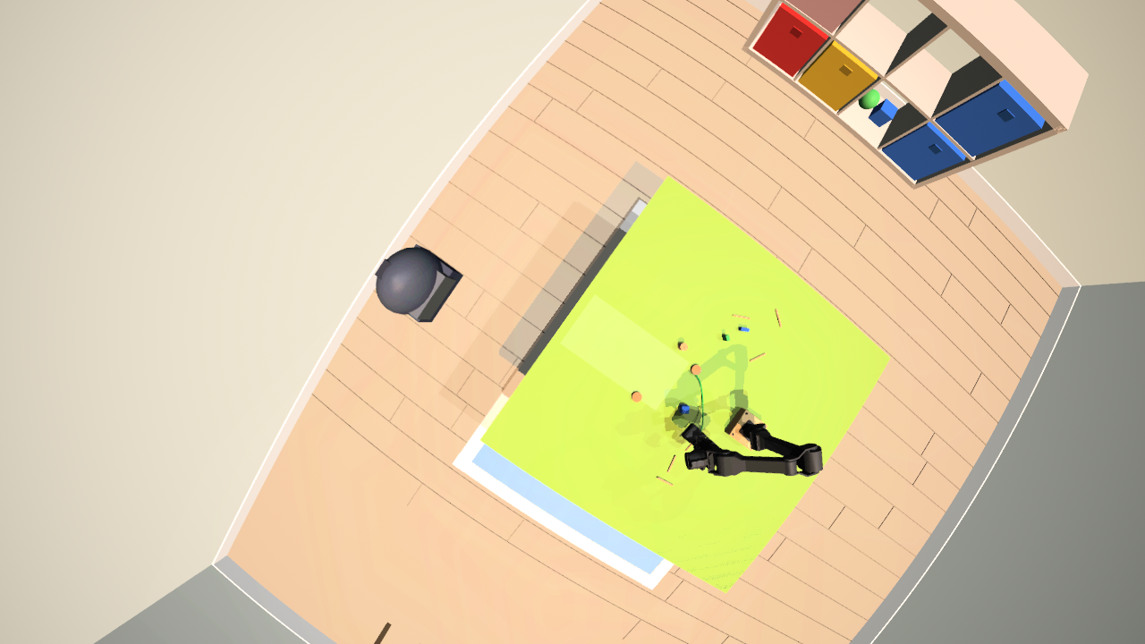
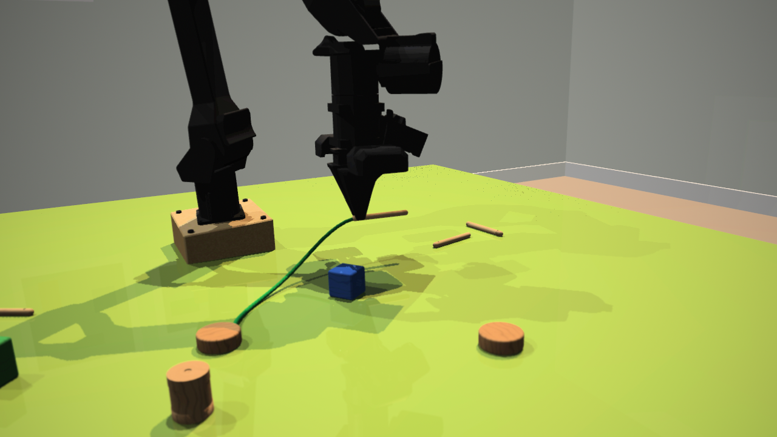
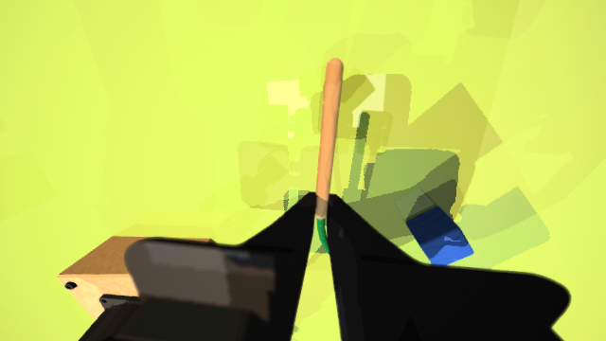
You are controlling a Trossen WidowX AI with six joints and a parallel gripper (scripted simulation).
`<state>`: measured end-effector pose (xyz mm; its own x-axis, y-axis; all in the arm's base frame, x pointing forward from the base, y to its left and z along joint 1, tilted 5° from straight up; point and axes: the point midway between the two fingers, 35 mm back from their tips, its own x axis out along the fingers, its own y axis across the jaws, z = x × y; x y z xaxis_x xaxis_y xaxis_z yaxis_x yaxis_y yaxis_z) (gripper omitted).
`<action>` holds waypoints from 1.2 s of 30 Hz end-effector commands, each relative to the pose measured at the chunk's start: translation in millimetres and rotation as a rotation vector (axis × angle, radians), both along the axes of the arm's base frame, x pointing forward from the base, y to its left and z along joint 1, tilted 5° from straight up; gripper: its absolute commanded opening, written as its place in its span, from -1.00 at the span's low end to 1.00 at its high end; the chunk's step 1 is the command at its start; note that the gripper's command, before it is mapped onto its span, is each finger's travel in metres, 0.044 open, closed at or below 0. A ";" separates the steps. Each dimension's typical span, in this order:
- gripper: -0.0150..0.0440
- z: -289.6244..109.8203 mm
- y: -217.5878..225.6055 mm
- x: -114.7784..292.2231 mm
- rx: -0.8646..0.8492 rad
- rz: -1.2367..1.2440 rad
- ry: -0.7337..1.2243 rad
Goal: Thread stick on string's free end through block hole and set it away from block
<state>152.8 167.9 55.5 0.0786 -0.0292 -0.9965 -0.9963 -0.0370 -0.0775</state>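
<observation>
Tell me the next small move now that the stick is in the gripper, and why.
Probably carry the stick toward the upright wooden block near the front left. The gripper is shut on the stick's string end, lifted off the table, with the green string trailing down to the round button. The block's hole opens upward, so the stick likely needs tilting tip-down on arrival.

A room in a home, something like a playroom: pale wooden plank floor (image 1: 560,104), a cube shelf unit (image 1: 1032,47) in the far right corner holding red, yellow and blue storage bins, plain walls with white skirting.
</observation>
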 end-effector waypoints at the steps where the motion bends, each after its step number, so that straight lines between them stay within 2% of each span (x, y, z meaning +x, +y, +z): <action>1: -0.49 0.3 -1.4 4.5 -0.005 -0.085 -0.001; 36: -0.49 5.8 -19.4 43.1 0.002 -0.952 -0.036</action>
<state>192.4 150.5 62.0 0.0586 -0.0827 -0.9949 -0.6533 0.7504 -0.1008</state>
